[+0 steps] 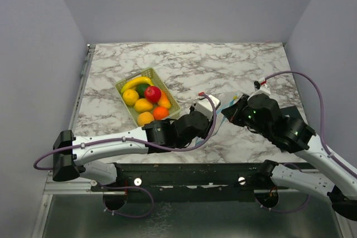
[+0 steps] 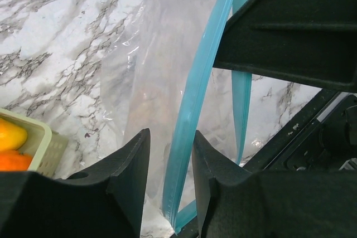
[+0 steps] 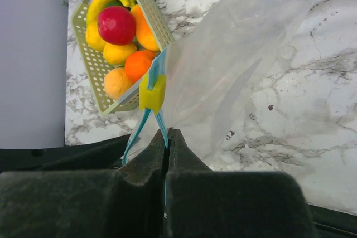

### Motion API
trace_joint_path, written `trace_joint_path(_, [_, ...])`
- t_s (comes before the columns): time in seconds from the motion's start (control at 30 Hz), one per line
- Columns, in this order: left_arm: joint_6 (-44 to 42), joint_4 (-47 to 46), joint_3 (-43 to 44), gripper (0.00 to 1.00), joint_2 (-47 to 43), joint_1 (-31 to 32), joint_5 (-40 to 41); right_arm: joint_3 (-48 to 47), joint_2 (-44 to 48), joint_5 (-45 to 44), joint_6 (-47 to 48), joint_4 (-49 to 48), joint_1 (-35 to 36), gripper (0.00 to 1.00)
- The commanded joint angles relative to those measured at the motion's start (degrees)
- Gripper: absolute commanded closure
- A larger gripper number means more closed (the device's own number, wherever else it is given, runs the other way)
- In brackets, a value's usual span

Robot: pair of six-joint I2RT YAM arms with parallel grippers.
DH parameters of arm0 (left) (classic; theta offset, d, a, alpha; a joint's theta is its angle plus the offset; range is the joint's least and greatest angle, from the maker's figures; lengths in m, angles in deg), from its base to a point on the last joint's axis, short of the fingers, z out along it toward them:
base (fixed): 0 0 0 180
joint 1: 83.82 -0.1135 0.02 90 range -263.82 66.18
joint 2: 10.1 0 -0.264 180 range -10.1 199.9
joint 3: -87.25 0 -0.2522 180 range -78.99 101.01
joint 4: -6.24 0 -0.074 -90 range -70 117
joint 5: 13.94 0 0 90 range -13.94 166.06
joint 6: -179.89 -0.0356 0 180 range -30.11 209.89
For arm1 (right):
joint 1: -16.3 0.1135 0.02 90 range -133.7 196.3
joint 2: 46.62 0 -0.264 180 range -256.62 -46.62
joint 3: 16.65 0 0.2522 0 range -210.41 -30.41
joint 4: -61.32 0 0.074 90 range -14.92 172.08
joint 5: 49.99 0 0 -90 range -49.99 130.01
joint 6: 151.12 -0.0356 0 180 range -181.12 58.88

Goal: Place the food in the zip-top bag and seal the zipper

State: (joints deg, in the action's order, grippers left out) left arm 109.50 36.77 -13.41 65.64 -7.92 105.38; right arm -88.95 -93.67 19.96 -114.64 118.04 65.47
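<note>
Just right of the basket [image 3: 93,79] holding the toy fruits [image 3: 116,25], the right gripper [image 3: 166,135] pinches the zip-top bag [image 3: 240,65] at its zipper [image 2: 196,93], which the left gripper [image 2: 172,137] straddles with fingers slightly parted.

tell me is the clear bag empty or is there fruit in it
Empty: only the marble table shows through the clear zip-top bag, and the toy fruits in view lie in the basket.

Left pincer [image 2: 171,137], jaws apart, straddled the blue zipper [image 2: 192,110] of the clear bag [image 2: 148,54] above the marble surface [image 2: 50,43]; basket [image 2: 47,143] corner lay at lower left.
</note>
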Motion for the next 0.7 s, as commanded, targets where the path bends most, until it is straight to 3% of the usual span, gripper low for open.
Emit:
trace_joint_path(0.0, [-1.9,-3.0,-1.1,0.65,-1.2,0.6,3.9,0.5,1.2,0.6,-1.1,-1.1,0.1,0.99])
trace_joint_path(0.2, [-2.5,-3.1,-2.0,0.78,-0.8,1.2,6.3,0.5,1.4,1.1,-1.2,-1.3,0.1,0.99])
trace_joint_path(0.37, [-2.9,-3.4,-1.4,1.00,-0.8,1.2,7.1,0.4,1.3,1.1,-0.8,-1.1,0.1,0.99])
trace_joint_path(0.67, [-4.8,-3.2,0.8,1.00,-2.5,1.2,7.5,-2.4,1.1,0.2,1.4,0.9,0.1,0.99])
